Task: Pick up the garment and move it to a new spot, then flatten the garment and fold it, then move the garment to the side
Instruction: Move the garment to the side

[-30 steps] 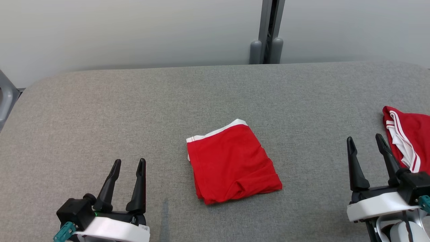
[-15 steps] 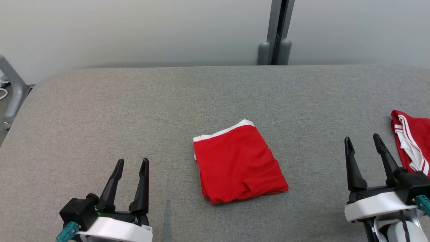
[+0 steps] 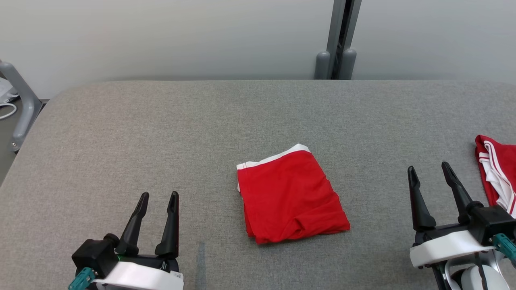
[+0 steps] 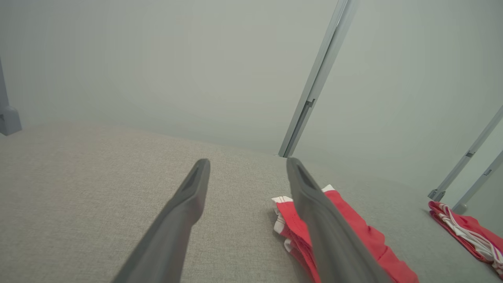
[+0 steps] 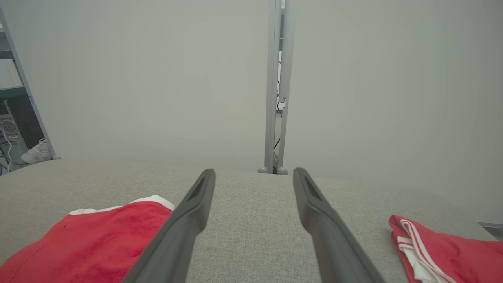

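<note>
— Looked like a home?
— Hardly. Looked like a lab or test bay: walled at the far side by plain grey panels [image 3: 161,36] joined by a metal post [image 3: 336,40], furnished with a grey cloth-covered table [image 3: 121,133], cluttered at far left with metal framing [image 3: 27,105] and a white shoe [image 5: 37,152].

no readable text, labels or signs

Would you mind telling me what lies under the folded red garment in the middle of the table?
The folded red garment rests on the grey table; stacked layers show at its left edge. Anything beneath the folds is hidden.
</note>
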Controlling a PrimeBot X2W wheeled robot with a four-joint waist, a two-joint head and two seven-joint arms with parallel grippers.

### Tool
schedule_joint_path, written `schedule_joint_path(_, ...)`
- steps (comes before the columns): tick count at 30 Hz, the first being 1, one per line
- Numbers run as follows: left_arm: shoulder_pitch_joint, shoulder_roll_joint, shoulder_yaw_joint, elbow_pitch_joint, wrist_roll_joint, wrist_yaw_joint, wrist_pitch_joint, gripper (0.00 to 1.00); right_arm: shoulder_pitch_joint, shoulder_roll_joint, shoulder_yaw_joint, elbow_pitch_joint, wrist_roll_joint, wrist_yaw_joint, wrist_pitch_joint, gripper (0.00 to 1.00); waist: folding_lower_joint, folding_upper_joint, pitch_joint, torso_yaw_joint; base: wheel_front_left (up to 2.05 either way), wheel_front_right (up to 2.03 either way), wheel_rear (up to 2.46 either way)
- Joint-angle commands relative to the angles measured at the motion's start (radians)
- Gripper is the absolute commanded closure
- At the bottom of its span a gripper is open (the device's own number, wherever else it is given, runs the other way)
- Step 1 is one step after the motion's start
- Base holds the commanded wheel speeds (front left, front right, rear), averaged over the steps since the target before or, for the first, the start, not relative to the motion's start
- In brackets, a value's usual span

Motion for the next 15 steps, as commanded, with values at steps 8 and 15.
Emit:
schedule_joint_path(8,-0.003,0.004,0.005,-0.008,0.006,0.005,-0.003,0.00,-0.004,-0.006,0.006,0.008,-0.001,0.000,-0.005,0.00,0.0000,-0.0001,0.001,-0.003,0.00,0.00,0.00)
schedule_joint_path(15,0.001,0.004,0.004,-0.005,0.008,0.006,-0.003,0.00,-0.002,-0.008,0.014,0.015,0.001,0.000,-0.005,0.00,0.0000,-0.0001,-0.003,-0.003,0.00,0.00,0.00)
